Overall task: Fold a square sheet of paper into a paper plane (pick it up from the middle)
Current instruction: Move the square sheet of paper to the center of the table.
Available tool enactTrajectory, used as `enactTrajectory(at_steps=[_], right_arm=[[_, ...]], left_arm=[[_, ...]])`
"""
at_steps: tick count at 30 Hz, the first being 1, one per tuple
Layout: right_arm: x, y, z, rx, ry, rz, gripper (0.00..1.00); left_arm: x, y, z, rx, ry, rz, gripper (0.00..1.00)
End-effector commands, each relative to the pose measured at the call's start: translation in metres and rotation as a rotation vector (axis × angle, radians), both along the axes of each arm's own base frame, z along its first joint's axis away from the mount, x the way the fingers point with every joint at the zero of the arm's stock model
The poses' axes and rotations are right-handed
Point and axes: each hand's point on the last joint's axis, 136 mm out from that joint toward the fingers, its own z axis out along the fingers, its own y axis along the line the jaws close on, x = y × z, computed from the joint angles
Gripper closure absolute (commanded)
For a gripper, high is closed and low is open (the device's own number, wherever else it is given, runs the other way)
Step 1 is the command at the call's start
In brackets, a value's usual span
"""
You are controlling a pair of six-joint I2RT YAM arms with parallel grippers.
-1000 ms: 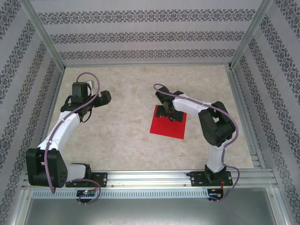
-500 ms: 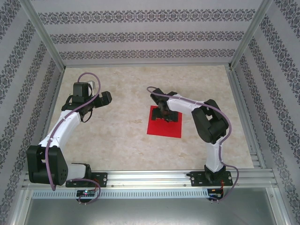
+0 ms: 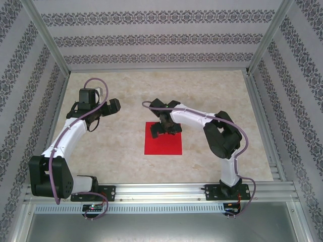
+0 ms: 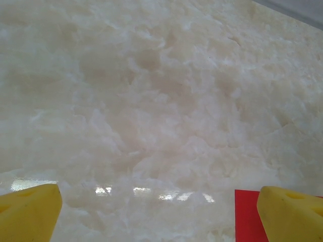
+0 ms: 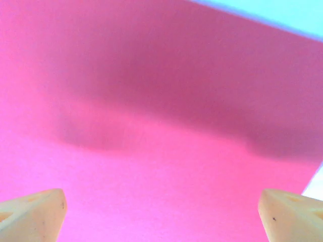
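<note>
The square sheet of paper is bright red and lies flat and unfolded on the marble table, near the middle. My right gripper is low over the sheet's far edge with its jaws spread wide. In the right wrist view the paper spans the frame between the two yellow fingertips, and the right gripper is open. My left gripper hovers open at the left, well apart from the sheet. Its wrist view shows a corner of the paper beside the right fingertip, with the left gripper over bare table.
The marble tabletop is ringed by patterned walls and aluminium frame posts. A metal rail runs along the near edge by the arm bases. Bare table lies between the two arms.
My right gripper has swept to the left, and the red sheet has slid left under it and turned square to the table's edge. The left arm has not moved.
</note>
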Motion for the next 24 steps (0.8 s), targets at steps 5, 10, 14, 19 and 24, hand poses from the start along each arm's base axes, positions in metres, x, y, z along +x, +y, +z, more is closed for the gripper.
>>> enactTrajectory(at_steps=[5,10,14,19,24], right_arm=[[0.021,-0.002,0.019,0.026,-0.043,-0.217,0.02],[0.022,0.003,0.010,0.016,-0.031,-0.279,0.02],[0.023,0.000,-0.001,-0.011,-0.025,-0.304,0.02],[0.022,0.005,-0.012,-0.018,0.004,-0.293,0.02],[0.016,0.013,-0.018,-0.029,0.032,-0.258,0.02]], left_arm=[[0.002,-0.001,0.005,-0.007,0.009,0.006,0.00],[0.001,0.000,-0.001,-0.003,0.040,0.014,0.00],[0.001,0.000,-0.007,-0.006,0.060,0.019,0.00],[0.002,-0.002,-0.010,-0.017,0.071,0.016,0.00],[0.002,-0.003,-0.012,-0.023,0.075,0.016,0.00]])
